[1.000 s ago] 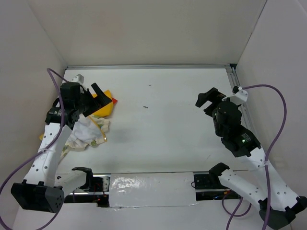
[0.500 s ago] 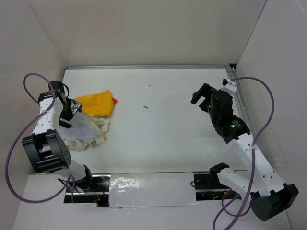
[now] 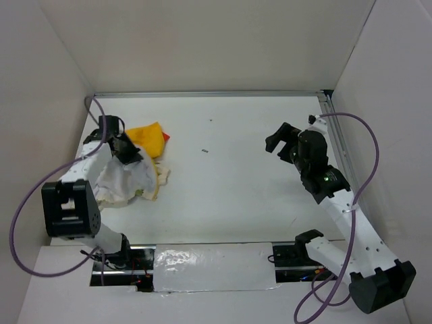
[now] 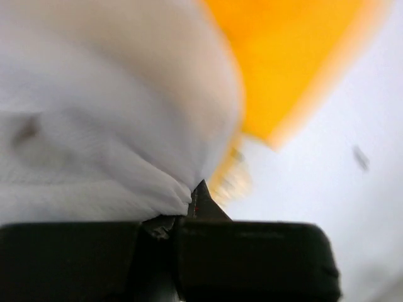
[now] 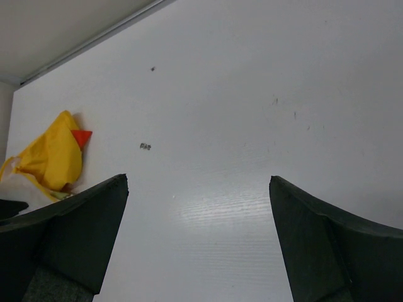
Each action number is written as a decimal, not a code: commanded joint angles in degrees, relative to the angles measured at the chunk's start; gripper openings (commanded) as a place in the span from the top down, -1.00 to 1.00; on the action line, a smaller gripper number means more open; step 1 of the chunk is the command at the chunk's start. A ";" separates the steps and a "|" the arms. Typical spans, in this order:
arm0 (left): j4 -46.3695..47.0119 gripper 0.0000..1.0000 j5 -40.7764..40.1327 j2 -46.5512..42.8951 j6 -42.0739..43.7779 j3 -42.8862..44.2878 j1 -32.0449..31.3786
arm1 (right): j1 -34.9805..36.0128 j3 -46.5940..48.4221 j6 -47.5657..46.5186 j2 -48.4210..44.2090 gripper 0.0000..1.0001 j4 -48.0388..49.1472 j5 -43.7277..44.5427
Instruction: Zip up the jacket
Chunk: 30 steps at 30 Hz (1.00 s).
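Note:
The jacket lies crumpled at the table's left, cream body toward the front, yellow-orange hood behind it. My left gripper sits on the bunched cream fabric just in front of the hood and is shut on it. The blurred left wrist view shows white cloth pinched at the closed jaw tips, with the hood beyond. The zipper is hidden in the folds. My right gripper hovers open over bare table at the right, far from the jacket, with nothing between its fingers.
White walls enclose the table on the left, back and right, and a metal rail runs along the back edge. A small dark speck lies mid-table. A strip of silver tape spans the front edge between the arm bases.
My left arm came down onto the jacket and its gripper closed on the cream fabric, which shifted slightly right. The right gripper drifted a little left, still open.

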 commanded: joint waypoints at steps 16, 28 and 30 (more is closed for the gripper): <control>6.03 -0.98 27.93 -1.91 7.55 6.13 -46.59 | -1.67 -3.96 3.20 -1.16 -0.99 -1.06 -3.55; -5.79 -0.99 -1.08 -7.60 7.54 15.45 -28.09 | -0.36 2.88 6.44 11.83 -0.99 1.21 -7.07; -8.24 -0.99 -6.94 -2.69 6.49 19.06 -23.17 | 1.57 5.08 7.06 17.43 -0.99 1.92 -7.16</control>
